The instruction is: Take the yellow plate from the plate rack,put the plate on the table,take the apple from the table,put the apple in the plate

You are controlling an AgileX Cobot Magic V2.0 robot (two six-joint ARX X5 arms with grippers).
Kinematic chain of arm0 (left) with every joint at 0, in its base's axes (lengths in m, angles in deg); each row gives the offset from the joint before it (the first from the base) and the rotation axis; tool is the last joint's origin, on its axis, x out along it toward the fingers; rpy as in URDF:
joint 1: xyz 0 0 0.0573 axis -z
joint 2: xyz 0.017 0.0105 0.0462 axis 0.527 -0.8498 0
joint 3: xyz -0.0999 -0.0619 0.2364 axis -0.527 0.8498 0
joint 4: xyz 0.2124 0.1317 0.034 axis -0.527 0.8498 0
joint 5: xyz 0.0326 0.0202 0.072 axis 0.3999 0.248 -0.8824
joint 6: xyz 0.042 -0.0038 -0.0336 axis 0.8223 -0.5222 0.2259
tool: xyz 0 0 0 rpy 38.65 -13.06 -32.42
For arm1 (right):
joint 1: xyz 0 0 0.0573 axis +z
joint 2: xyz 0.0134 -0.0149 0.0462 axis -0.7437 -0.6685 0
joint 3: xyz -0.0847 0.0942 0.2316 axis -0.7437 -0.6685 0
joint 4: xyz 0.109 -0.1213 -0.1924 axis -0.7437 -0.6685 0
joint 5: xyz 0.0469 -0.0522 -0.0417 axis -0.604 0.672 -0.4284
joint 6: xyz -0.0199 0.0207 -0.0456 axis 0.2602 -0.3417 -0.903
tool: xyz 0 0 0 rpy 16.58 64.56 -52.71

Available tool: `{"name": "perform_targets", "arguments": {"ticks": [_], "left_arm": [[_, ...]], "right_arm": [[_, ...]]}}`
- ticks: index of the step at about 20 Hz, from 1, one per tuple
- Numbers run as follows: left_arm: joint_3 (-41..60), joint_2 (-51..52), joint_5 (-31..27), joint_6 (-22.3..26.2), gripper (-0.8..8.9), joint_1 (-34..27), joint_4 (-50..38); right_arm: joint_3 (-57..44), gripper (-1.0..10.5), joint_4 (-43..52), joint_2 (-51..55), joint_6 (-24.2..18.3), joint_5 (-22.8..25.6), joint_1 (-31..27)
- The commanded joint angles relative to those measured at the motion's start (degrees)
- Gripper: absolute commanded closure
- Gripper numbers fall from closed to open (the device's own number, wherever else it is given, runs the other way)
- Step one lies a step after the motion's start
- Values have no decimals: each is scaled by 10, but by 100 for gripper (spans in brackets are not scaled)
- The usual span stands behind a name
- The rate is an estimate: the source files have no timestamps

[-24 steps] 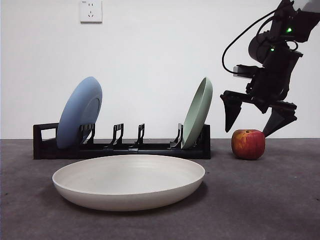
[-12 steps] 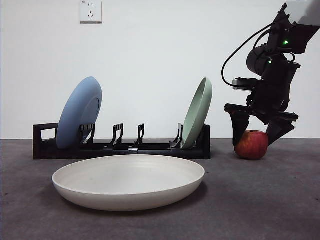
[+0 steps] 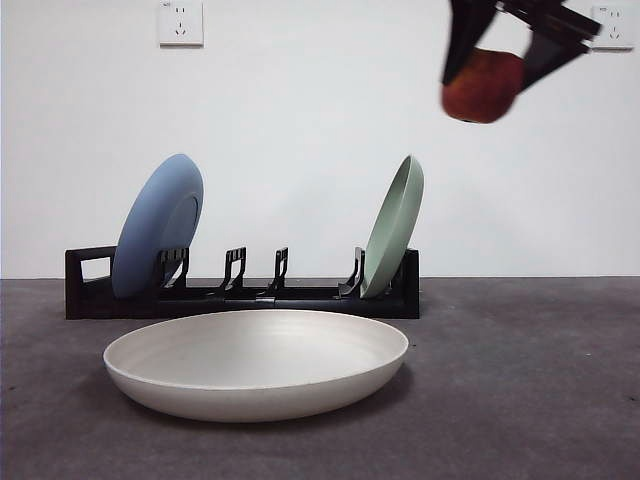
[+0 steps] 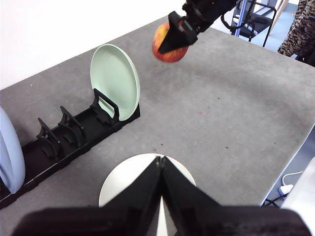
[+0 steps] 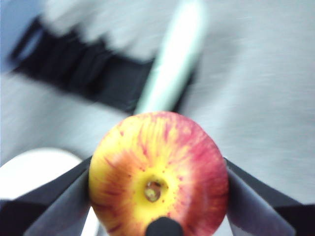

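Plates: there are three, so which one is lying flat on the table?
The cream plate, in front of the rack. The blue plate and green plate stand on edge in the rack's slots.

Blue plate (image 3: 158, 226), green plate (image 3: 393, 226), socket (image 3: 181, 22)

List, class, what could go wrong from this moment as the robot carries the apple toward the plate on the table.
1. The right claw grips the round apple only at its two sides, high above the table; it might slip out and fall.
2. The pale green plate leans in the plate rack near the way to the yellow plate; a low swing could knock it.
3. Released from too high, the apple may bounce or roll off the shallow plate.
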Motion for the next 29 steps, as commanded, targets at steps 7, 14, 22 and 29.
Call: {"name": "perform_targets", "arguments": {"ticks": [7,14,22,29], "left_arm": [[1,-13,4,-5,822,-1,19],[1,-13,4,-6,822,-1,43],[1,-13,4,-6,822,-1,43],[1,-13,4,-6,822,-1,45]], "right_arm": [[-6,958,-4,-55,-16,-3,181],[-86,959,50,-135,-19,-3,244],[-200,959,169,-137,-12,-1,266],[-225,959,189,-137,-5,27,266]]}}
